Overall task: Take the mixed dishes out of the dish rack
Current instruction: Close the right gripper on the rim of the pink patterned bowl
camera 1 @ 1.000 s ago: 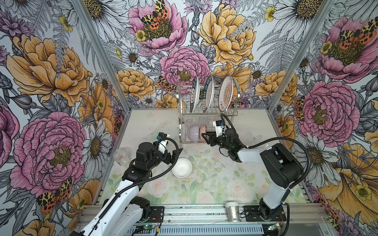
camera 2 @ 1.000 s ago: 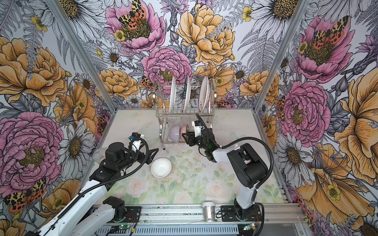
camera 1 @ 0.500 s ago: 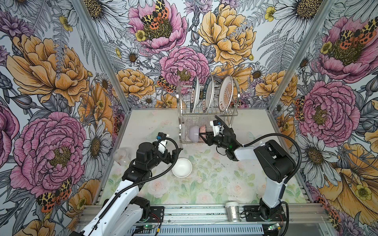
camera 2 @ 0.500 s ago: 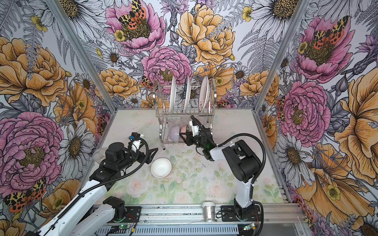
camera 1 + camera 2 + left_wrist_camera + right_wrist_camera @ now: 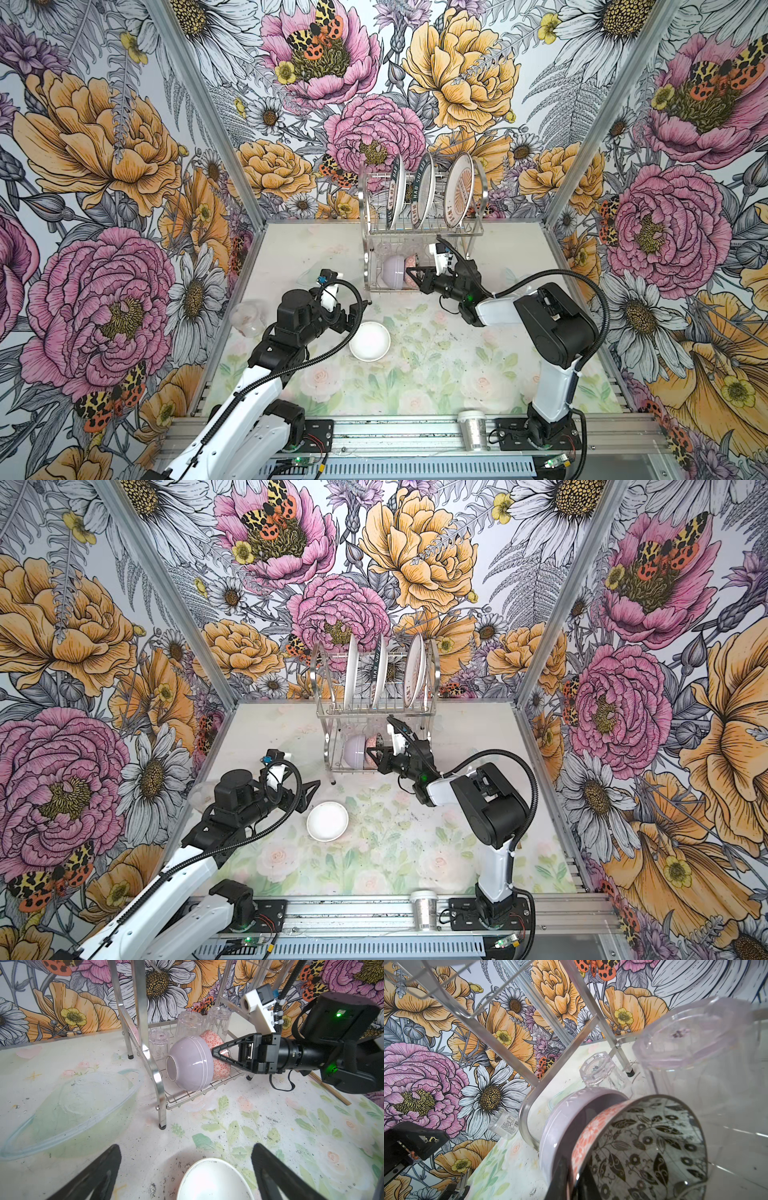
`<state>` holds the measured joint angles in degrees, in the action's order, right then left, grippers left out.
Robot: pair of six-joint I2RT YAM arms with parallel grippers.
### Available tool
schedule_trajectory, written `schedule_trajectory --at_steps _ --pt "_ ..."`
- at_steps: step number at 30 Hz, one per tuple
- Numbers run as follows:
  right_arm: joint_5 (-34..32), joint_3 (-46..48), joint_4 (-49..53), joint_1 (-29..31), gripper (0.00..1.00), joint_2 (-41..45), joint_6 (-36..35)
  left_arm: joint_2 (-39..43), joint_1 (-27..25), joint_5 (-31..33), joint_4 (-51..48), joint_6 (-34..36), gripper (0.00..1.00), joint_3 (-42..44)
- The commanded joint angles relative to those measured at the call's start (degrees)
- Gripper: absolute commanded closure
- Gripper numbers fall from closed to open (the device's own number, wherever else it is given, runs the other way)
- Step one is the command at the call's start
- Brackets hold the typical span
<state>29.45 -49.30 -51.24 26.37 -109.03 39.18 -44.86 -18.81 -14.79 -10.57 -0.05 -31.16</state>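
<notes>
The chrome dish rack (image 5: 365, 249) (image 5: 328, 746) stands at the back with three plates (image 5: 424, 189) upright on its upper tier. On the lower tier a lavender bowl (image 5: 191, 1066) (image 5: 556, 1126) and an orange patterned bowl (image 5: 216, 1043) (image 5: 643, 1147) lie on their sides, with clear glasses (image 5: 190, 1024) behind. My right gripper (image 5: 417, 276) (image 5: 574, 1180) is shut on the orange bowl's rim, one finger between the two bowls, the other inside. My left gripper (image 5: 186, 1147) (image 5: 359, 309) hangs open over a white bowl (image 5: 370, 340) (image 5: 212, 1180) on the table.
A clear plastic container (image 5: 68, 1109) lies on the table left of the rack. A clear glass (image 5: 248, 318) stands near the left wall. At the front rail stands a silver glittery cup (image 5: 473, 428) with a white lid. The rack's chrome arch (image 5: 529, 1122) is close beside the lavender bowl.
My right gripper has pushed further left into the rack's lower tier and closed on the orange bowl's rim. The left arm has not moved.
</notes>
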Motion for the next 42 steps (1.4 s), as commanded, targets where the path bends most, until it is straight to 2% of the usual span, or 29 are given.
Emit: schedule_trajectory --at_steps 1,18,27,42 --pt "1.28 -0.10 -6.10 -0.62 0.90 -1.43 2.21 0.82 -0.35 1.26 -1.12 -0.08 0.01 0.73" --pt "1.95 0.25 -11.78 -1.32 1.00 -2.15 5.42 0.13 -0.44 1.27 -0.42 -0.30 0.01 0.38" --pt "1.70 0.12 -18.61 -1.50 1.00 -3.55 9.63 0.81 -0.36 0.81 -0.52 -0.34 0.01 0.74" --pt "-0.59 1.21 -19.22 -1.59 1.00 -1.28 9.12 1.79 -0.35 1.37 -1.21 -0.29 0.01 1.06"
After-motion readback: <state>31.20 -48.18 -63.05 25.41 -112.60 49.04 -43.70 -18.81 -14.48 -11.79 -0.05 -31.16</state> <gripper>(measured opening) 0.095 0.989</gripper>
